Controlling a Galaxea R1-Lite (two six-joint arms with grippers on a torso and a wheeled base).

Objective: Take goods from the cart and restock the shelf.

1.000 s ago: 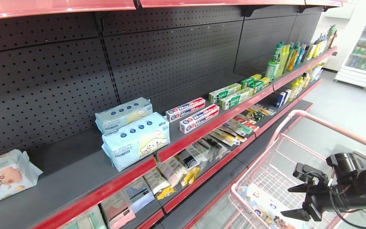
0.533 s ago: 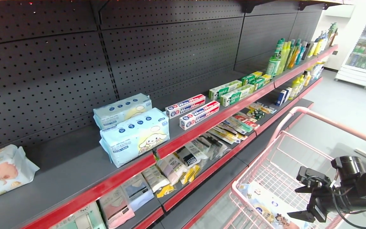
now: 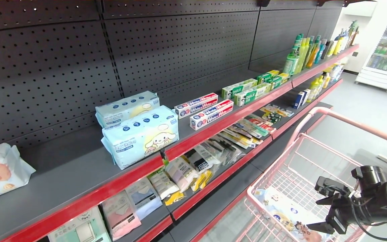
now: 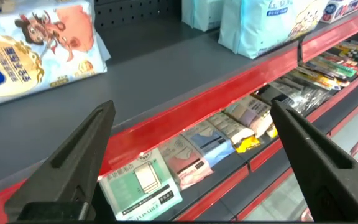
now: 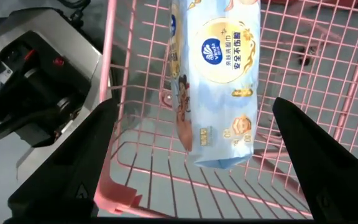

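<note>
Red-and-white boxes (image 3: 203, 110): big red and blue Latin lettering along each long side
Green-and-white boxes (image 3: 247, 91): one short word in green capitals
Pale blue packs (image 3: 139, 134): small print, too fine to read
Wipes pack (image 5: 219, 81) in cart (image 3: 358, 125): round blue logo, lines of Chinese characters
Cartoon pack (image 4: 33, 53) on shelf (image 4: 154, 74): blue oval logo with white characters

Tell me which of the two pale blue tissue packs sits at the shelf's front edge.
The pack with the white cartoon character, right at the red shelf lip; the other pack lies behind it, nearer the pegboard.
</note>
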